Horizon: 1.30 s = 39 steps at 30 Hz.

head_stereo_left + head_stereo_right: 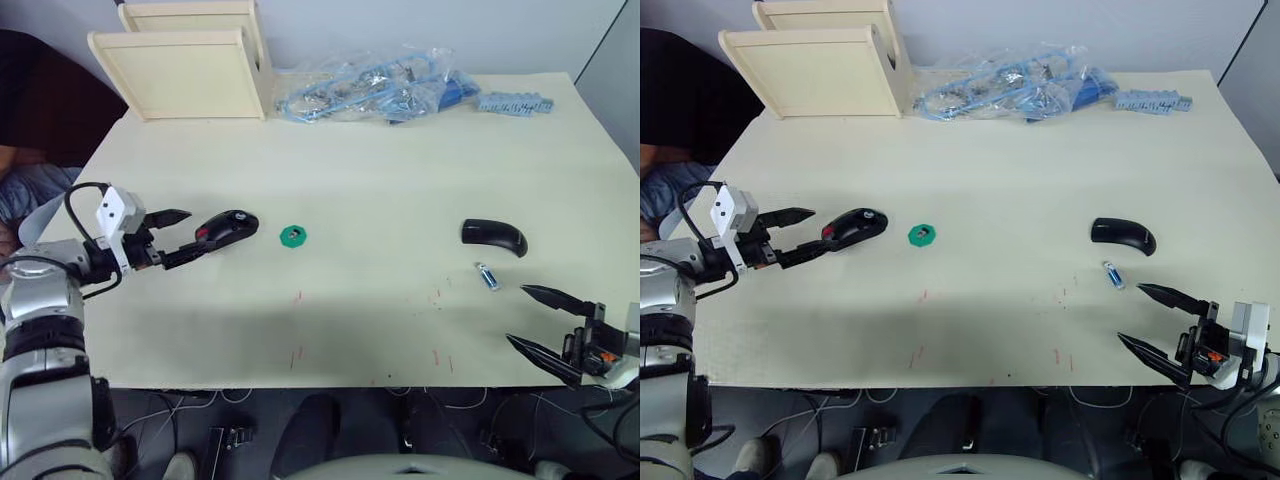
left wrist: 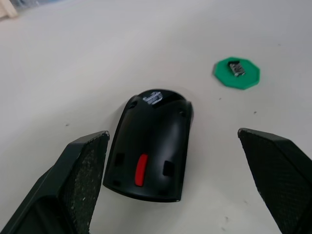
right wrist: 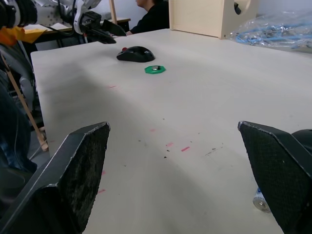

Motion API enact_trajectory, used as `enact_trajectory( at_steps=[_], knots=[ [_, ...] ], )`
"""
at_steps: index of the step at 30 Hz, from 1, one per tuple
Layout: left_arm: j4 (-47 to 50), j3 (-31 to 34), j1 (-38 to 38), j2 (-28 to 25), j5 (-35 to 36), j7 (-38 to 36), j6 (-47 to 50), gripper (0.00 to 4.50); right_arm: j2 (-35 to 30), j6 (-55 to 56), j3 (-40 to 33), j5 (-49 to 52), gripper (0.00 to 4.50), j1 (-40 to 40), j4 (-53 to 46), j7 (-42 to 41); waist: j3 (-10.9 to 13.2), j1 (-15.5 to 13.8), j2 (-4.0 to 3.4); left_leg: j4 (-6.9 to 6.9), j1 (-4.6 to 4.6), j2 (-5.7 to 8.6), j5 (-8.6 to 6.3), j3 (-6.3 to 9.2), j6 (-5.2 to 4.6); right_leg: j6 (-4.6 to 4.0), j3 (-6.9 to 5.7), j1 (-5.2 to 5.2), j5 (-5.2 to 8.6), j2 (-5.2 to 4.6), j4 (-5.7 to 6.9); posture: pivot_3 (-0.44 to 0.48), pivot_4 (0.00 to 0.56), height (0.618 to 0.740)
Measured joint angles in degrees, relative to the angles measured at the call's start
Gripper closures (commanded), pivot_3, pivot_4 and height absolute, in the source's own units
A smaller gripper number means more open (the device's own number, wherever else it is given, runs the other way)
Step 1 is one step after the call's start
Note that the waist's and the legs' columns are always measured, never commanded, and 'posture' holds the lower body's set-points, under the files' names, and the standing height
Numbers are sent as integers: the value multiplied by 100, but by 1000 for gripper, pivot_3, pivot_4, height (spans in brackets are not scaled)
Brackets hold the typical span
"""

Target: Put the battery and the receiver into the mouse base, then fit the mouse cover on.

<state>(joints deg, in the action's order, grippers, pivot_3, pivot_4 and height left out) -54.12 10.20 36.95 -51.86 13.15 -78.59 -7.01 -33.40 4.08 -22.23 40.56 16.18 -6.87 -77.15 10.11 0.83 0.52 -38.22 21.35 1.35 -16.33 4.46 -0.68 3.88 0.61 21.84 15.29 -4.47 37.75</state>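
Left end effector (image 1: 184,234) gapes around the base (image 1: 226,226), apparently to steady it; right end effector (image 1: 540,320) hangs open near the battery (image 1: 487,277), beside the cover (image 1: 494,236) on the bench (image 1: 380,170).

Pretty even, bright overhead light on the table (image 1: 380,160), nothing harsh. A soft dark band of shadow runs along the near edge in the lower part of the head views. The plastic bags (image 1: 380,90) at upper centre catch some glare. Wrist views look slightly soft close up, I think.
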Motion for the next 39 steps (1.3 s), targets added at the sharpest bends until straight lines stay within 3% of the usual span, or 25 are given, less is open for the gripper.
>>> enact_trajectory(
  at_steps=[6, 12, 32, 35, 36, 39],
  knots=[
    [-1230, -403, 985, 92, -634, 12, -564, 0, 8, -2, 2, 18, 83, -21, -13, -41, 11, -1, 19, -6, 4, 1, 0, 1, 0, 1, -2, 2, 0, 2, 7, 0, 150, 740],
    [-1834, -632, 1482, 302, -1134, 455, -808, 0, 24, 11, -2, 20, 83, 11, -80, -44, 13, -1, 22, -13, 20, 1, 0, 4, 0, 2, -4, 18, 0, 2, 14, 0, 150, 740],
    [-2195, -723, 1670, 721, -1730, 1098, -799, 0, 81, 92, -130, 81, 83, 470, -464, 131, 13, -12, 23, -20, 38, 3, 2, 3, 0, 3, -2, 39, -2, 2, 28, 0, 150, 740],
    [-2196, -683, 1671, 733, -1739, 1073, -745, 831, 80, 103, -133, 138, 0, 492, -464, 124, 12, -10, 23, -20, 38, 3, 2, 3, 0, 4, -2, 38, -2, 2, 28, 0, 150, 740],
    [-2196, -667, 1671, 737, -1740, 1070, -732, 1317, 80, 106, -133, 143, 0, 494, -464, 122, 12, -8, 23, -20, 37, 3, 2, 3, 0, 4, -2, 39, -2, 2, 29, 0, 150, 740],
    [-2196, -625, 1671, 746, -1744, 1025, -693, 1537, 79, 111, -133, 144, 0, 481, -464, 122, 12, -8, 23, -20, 37, 3, 2, 3, 0, 4, -2, 38, -2, 2, 29, 0, 150, 740]
  ],
)
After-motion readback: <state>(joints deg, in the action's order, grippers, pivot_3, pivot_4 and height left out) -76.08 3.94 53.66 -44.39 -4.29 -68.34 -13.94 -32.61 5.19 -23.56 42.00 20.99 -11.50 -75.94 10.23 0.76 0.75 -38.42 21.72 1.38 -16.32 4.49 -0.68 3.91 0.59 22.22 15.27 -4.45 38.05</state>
